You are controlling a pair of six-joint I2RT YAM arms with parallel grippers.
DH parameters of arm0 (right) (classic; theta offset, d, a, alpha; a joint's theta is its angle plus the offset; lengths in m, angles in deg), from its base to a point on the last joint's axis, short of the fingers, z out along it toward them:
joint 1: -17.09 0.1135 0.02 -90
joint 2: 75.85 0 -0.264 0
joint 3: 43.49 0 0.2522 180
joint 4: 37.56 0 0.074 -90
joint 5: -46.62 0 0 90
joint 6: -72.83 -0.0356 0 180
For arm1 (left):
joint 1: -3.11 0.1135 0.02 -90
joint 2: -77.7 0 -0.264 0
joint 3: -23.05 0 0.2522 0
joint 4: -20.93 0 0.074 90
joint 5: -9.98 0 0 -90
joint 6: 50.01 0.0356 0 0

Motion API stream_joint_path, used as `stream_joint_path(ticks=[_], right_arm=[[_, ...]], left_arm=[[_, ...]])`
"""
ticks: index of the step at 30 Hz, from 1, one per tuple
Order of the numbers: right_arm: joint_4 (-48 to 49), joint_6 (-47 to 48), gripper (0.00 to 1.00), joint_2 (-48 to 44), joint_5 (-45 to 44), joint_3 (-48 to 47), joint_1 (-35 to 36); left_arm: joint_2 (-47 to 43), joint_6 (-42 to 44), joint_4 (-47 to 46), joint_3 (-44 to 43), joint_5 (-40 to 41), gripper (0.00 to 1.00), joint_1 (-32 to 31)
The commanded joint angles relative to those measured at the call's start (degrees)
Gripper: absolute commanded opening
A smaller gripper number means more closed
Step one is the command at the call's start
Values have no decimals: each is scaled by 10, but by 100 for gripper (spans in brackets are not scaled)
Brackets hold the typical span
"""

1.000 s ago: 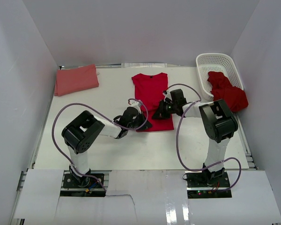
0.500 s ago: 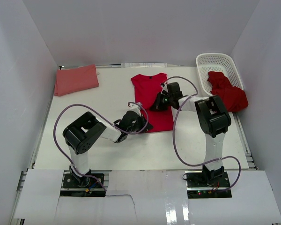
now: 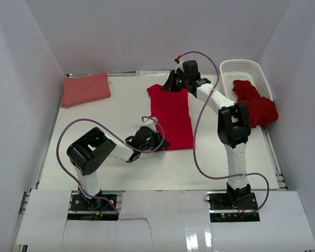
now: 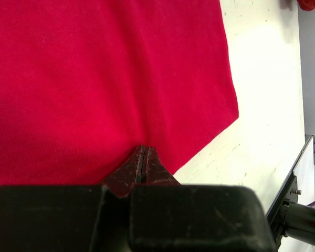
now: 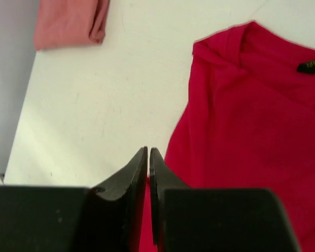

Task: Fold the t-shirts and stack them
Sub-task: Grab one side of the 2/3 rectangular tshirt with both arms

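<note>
Top external view puts one crimson shirt flat in the middle of the table, collar toward 12 o'clock and hem toward 6. It looks narrowed into a long strip, as though the sides were already turned in. A folded salmon-pink shirt lies out at 10 o'clock. More crimson cloth spills over the white basket at 2 o'clock.

The left gripper sits at the strip's 7 o'clock corner with its jaws pressed together. Creases run into the tips, so it looks nipped onto the hem. The right gripper hangs over the collar end with its jaws closed to a slit. I can't tell whether any cloth is caught between them.

I'd say the lengthwise fold is done and the crosswise one is due. That calls for a firm pinch at one end, then carrying it over to meet the other with the edges square. After that the bundle goes toward the pink one to start the stack.
</note>
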Motion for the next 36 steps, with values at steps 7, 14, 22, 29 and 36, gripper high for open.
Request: stream_joint_path(ticks=[7,14,22,29,36], right_arm=[[-20,50,55,-301,-64,326,-1],[-55,21,84,-516,-79,590,-5],[-53,-87,85,-621,-71,739,-7],[30,-170,81,-648,-89,815,-10],[97,-200,67,-589,-105,828,-13]], left_arm=[[-90,21,109,28,-9,2,-5],[-264,31,285,1,30,56,-2],[-335,-33,403,17,67,65,3],[-326,-150,373,89,94,71,6],[-285,-173,314,116,129,70,6]])
